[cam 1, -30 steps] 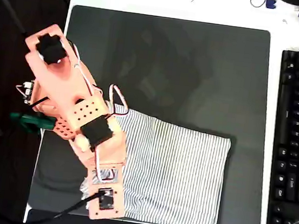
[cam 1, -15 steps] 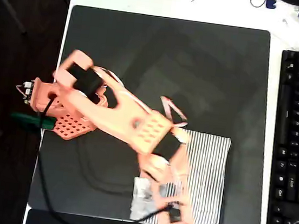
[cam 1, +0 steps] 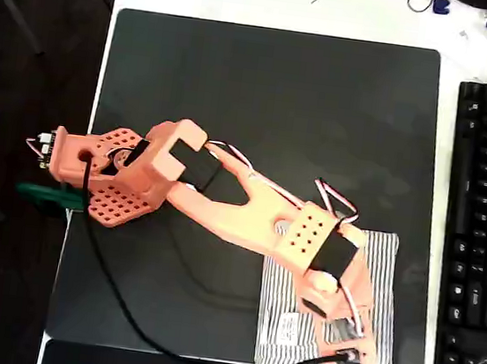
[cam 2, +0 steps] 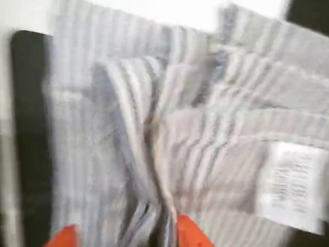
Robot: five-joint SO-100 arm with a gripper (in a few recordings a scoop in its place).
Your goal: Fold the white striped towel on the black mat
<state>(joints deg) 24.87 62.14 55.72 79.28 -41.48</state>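
A: What takes up most of the overhead view?
B: The black mat (cam 1: 271, 105), flat across the middle of the frame, with a black keyboard (cam 1: 484, 238) along the right edge.

A: And the arm?
B: The orange arm (cam 1: 223, 206) reaches from the left middle down to the lower right.

A: Where is the white striped towel (cam 1: 279, 288)?
B: At the lower right of the mat, doubled into a narrow strip. Its long axis runs top to bottom of the frame, its bottom end at the mat's lower edge. Its white label (cam 1: 287, 329) faces up.

A: The gripper (cam 2: 122, 245)?
B: In the wrist view a bunched ridge of towel (cam 2: 171, 145) sits between the orange fingertips (cam 2: 186, 235), which are open.
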